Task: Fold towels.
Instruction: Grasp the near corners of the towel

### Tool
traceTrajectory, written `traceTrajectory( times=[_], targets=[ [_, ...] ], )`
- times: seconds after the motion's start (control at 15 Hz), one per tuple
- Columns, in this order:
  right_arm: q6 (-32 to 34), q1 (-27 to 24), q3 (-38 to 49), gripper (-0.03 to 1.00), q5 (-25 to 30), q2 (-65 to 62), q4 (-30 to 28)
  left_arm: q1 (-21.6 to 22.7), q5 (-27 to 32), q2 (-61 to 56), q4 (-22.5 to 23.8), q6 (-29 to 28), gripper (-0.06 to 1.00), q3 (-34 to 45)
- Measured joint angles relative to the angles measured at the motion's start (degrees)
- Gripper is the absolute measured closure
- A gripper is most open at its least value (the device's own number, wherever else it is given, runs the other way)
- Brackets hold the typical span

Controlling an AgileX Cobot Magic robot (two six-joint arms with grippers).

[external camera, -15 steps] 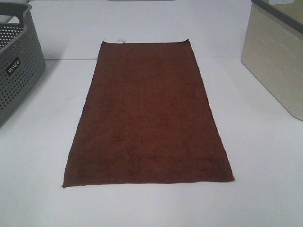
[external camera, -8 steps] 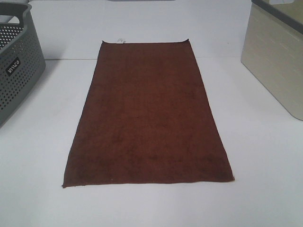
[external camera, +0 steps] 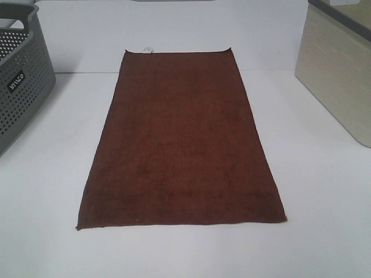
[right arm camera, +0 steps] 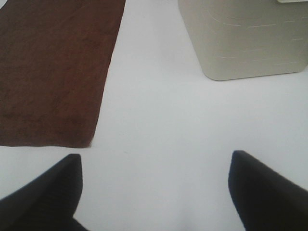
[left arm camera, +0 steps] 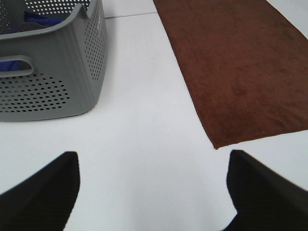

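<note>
Ahead of my left claw (left arm camera: pixel 152 154) and to its left I see a grey perforated basket (left arm camera: pixel 57 91) with something blue (left arm camera: pixel 43 20) inside. Ahead of my right claw (right arm camera: pixel 156 155), to its right, stands a beige bin (right arm camera: pixel 245 43). Both rest on the white table (left arm camera: pixel 144 120).

The towel (external camera: pixel 182 139) lies flat on the desk (external camera: pixel 324 202), in the middle, its long sides running near to far. A tag (external camera: pixel 147 50) sits on its far short edge, towards the left corner. A basket (external camera: pixel 23 87) stands at the far left, apart from the towel, with a cloth (left arm camera: pixel 38 19) in it. A bin (external camera: pixel 339 75) stands at the far right, also apart. The left pincer (left arm camera: pixel 154 192) is over bare desk near the towel's near left corner, and the right pincer (right arm camera: pixel 154 192) is by the near right corner.
</note>
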Motion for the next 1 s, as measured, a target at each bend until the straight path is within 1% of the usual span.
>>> traceTrajectory(
  times=[0.27, 0.33, 0.4, 0.47, 0.53, 0.6, 0.67, 0.8, 0.87, 0.93, 1.0],
  targets=[
    [0.0, 0.0, -0.06, 0.2, -0.17, 1.49, 0.0, 0.0, -0.63, 1.66, 0.0, 0.0, 0.16, -0.52],
    [0.0, 0.0, -0.57, 0.2, -1.26, 4.01, 0.0, 0.0, -3.67, 3.78, 0.0, 0.0, 0.18, -0.92],
    [0.0, 0.0, -1.09, 0.2, -3.09, 6.93, 0.0, 0.0, -9.22, 6.3, 0.0, 0.0, 0.19, -1.03],
    [0.0, 0.0, -1.26, 0.2, -5.44, 10.26, 0.17, 0.0, -16.21, 9.63, -0.52, -0.06, 0.19, -0.46],
    [0.0, 0.0, -1.32, 0.2, -7.51, 14.61, 0.52, 0.0, -21.66, 13.52, -2.06, -0.06, 0.2, 0.34],
    [0.0, 0.0, -1.32, 0.2, -8.88, 18.96, 0.97, 0.0, -25.9, 17.65, -4.53, -0.06, 0.2, 1.03],
    [0.0, 0.0, -1.32, 0.21, -9.91, 24.18, 1.78, 0.0, -28.07, 22.23, -8.25, -0.06, 0.2, 1.32],
    [0.0, 0.0, -1.32, 0.21, -10.89, 34.61, 4.13, 0.0, -29.68, 33.0, -16.04, -0.11, 0.2, 1.38],
    [0.0, 0.0, -1.32, 0.21, -11.69, 39.36, 6.19, 0.0, -29.91, 38.9, -19.08, -0.06, 0.2, 1.38],
    [0.0, 0.0, -1.32, 0.21, -12.26, 42.0, 7.51, 0.0, -29.97, 41.31, -20.17, 0.17, 0.2, 1.38],
    [-1.49, 0.0, -1.32, 0.21, -14.67, 50.82, 12.61, 0.0, -30.25, 52.94, -24.47, 2.86, 0.2, 1.38]
  ],
)
